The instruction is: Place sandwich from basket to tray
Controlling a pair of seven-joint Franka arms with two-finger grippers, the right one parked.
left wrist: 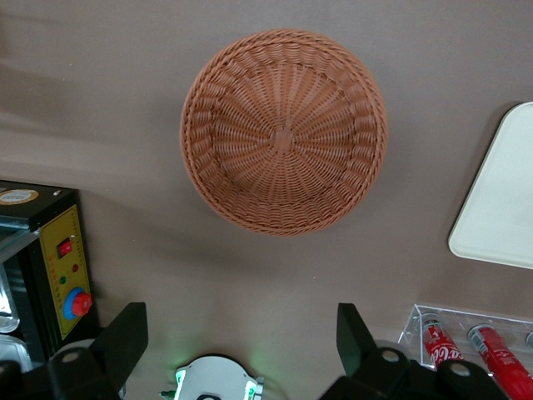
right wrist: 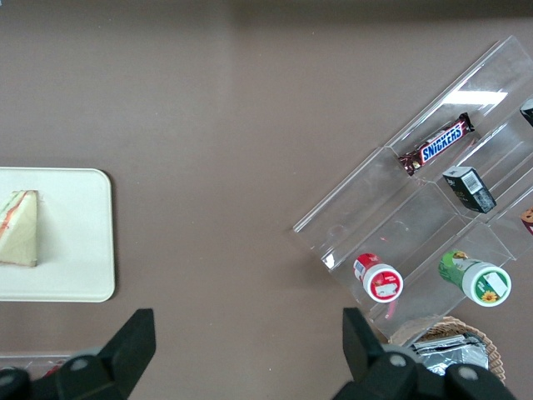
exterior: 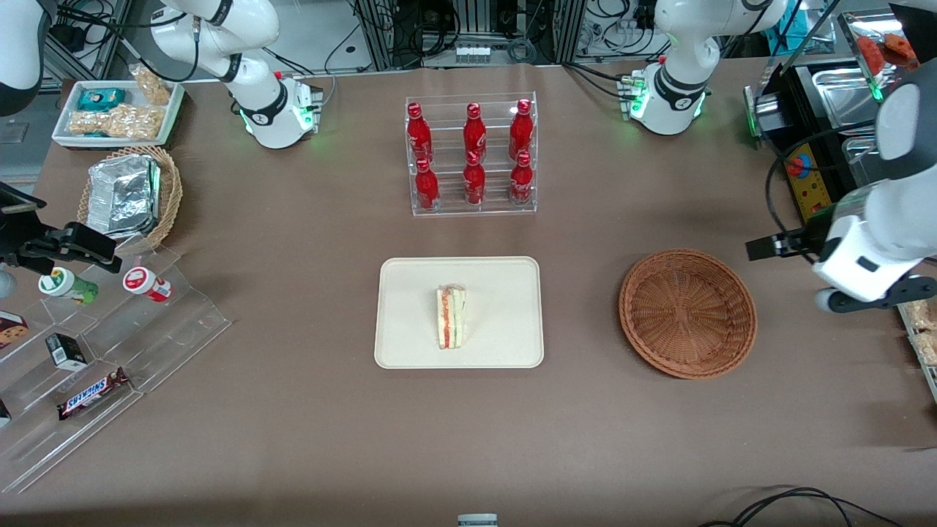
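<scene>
The sandwich point(exterior: 452, 316), a pale wedge with orange-red and green layers, lies on the cream tray point(exterior: 410, 344) at the table's middle; it also shows in the right wrist view point(right wrist: 18, 227) on the tray point(right wrist: 75, 250). The reddish-brown basket point(exterior: 687, 313) is empty and sits beside the tray, toward the working arm's end; it also shows in the left wrist view point(left wrist: 285, 131). My left gripper point(exterior: 761, 247) is open and empty, raised above the table beside the basket, at the working arm's end. Its dark fingers point(left wrist: 125, 337) stand wide apart. A tray corner point(left wrist: 500, 200) shows too.
A clear rack of red bottles point(exterior: 472, 155) stands farther from the front camera than the tray. A tan basket with foil point(exterior: 128, 194), a white snack tray point(exterior: 117, 110) and clear stepped shelves with snacks point(exterior: 95, 344) are at the parked arm's end. A black control box point(exterior: 805, 176) is near the working arm.
</scene>
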